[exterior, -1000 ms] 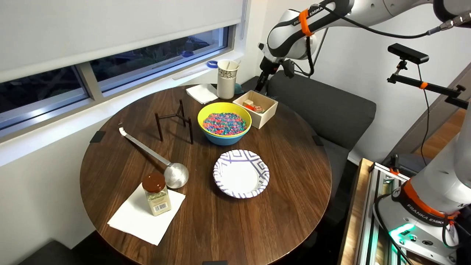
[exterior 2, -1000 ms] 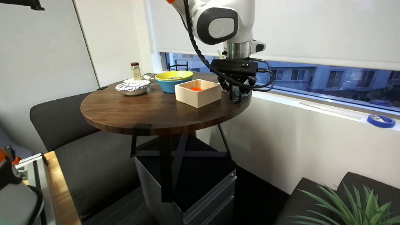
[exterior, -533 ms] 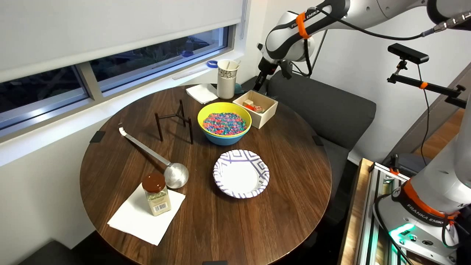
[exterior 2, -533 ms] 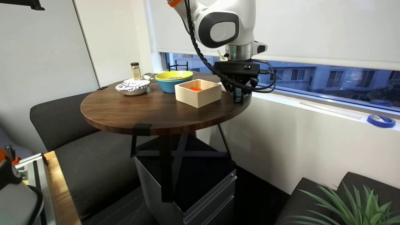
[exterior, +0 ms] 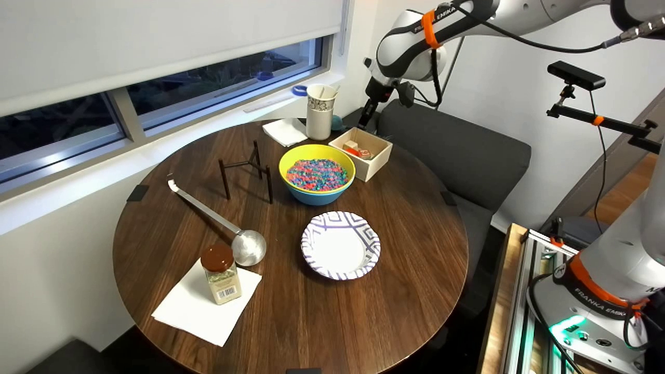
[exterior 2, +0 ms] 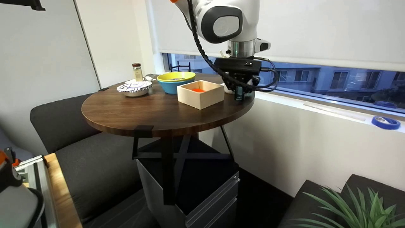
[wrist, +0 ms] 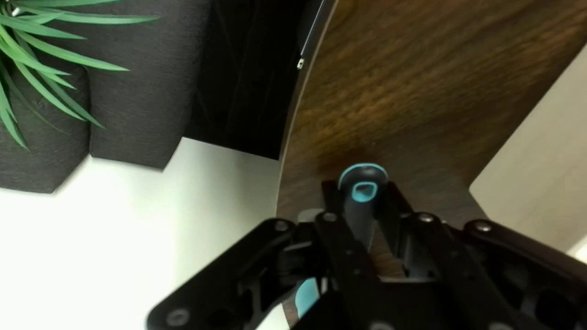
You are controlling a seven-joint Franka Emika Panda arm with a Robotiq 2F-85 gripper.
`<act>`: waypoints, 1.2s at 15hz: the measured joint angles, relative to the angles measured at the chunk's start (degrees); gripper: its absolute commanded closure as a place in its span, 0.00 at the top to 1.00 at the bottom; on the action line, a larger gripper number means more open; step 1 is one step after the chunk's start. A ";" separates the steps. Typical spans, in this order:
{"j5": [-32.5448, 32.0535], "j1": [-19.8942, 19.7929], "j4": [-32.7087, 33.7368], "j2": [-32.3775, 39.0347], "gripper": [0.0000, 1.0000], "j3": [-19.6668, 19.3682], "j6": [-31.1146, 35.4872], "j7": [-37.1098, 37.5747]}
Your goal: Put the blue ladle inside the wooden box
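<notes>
Two ladles share the round table (exterior: 410,301): the blue ladle (wrist: 360,216) and a silver ladle (exterior: 249,248). With them are one wooden box (exterior 2: 189,97) holding small pieces (exterior: 358,151), some of them orange; one patterned bowl (exterior: 340,249); one jar (exterior: 223,283); one black stand (exterior: 250,163) on three legs; one tall pale cup (exterior: 319,123); two nested bowls, a yellow bowl (exterior: 311,152) of coloured bits (exterior: 318,175) in a blue bowl (exterior: 314,198); and two napkins, a white napkin (exterior: 195,306) under the jar and another napkin (exterior: 284,132) beside the cup.

The gripper (wrist: 362,191) is clamped on the blue ladle, its fingers (wrist: 393,201) parted only by the handle, one against each side, close to the end with the teal-rimmed hole.

That end points toward the top of the wrist view; the handle's long axis runs nearly up and down there, back between the fingers. A teal patch (wrist: 306,297) shows lower left; whether it is the ladle's bowl cannot be told.

The blue ladle is near the table's edge, outside the wooden box, bare tabletop between them. Whether it touches the table cannot be told.
</notes>
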 measured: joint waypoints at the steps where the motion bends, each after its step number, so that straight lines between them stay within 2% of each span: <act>1: -0.25 0.00 -0.02 -0.88 0.06 -0.11 -2.41 0.56; 4: -1.45 0.05 -0.66 -4.40 0.06 -0.71 -9.39 2.19; 9: -5.32 0.20 -3.72 -11.04 0.06 -2.65 -16.86 5.65; 13: -5.66 0.73 -6.35 -15.17 0.06 -2.99 -17.25 5.86; 18: -4.36 3.71 -8.92 -17.70 0.06 -2.36 -19.46 4.08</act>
